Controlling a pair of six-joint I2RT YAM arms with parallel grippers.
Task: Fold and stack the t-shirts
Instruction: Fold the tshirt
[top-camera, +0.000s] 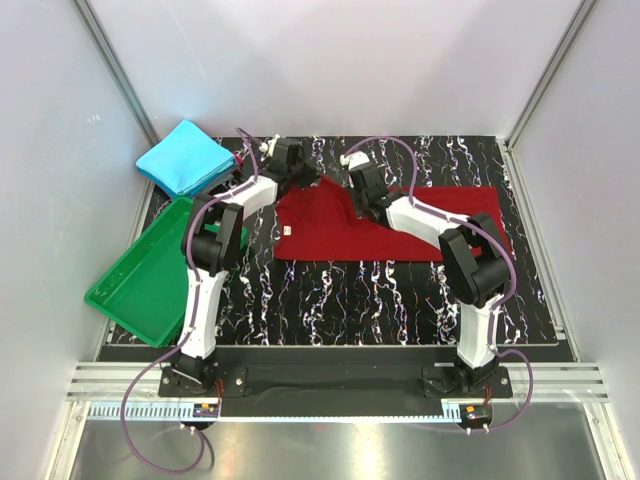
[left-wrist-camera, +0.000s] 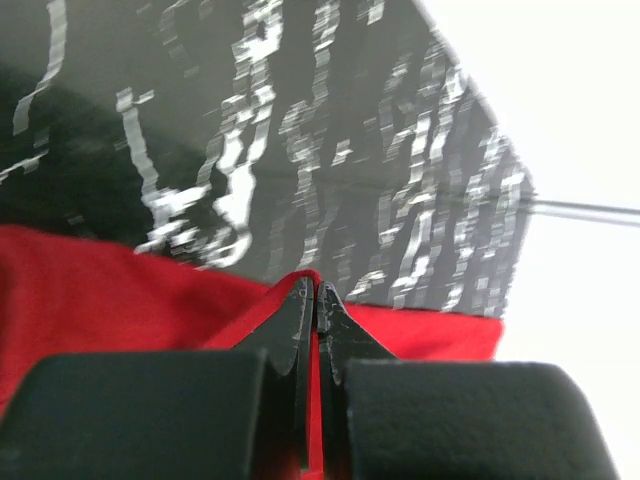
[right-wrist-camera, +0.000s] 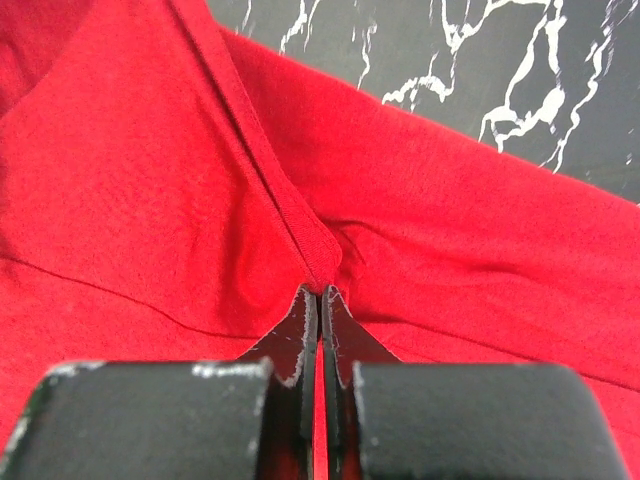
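The dark red t-shirt (top-camera: 350, 228) lies spread across the middle of the black marbled mat, its right part stretching toward the right edge. My left gripper (top-camera: 302, 180) is shut on the shirt's upper left edge, and red cloth (left-wrist-camera: 120, 300) shows pinched between its fingertips (left-wrist-camera: 300, 300). My right gripper (top-camera: 368, 208) is shut on a hemmed edge of the red t-shirt (right-wrist-camera: 300, 230) near the shirt's middle top. The cyan-blue t-shirt (top-camera: 186, 157) rests folded into a flat square at the back left corner, apart from both grippers.
A green plastic tray (top-camera: 140, 280) lies tilted at the left side of the mat, partly off its edge. White walls with metal frame rails enclose the table on three sides. The arm bases stand at the near edge.
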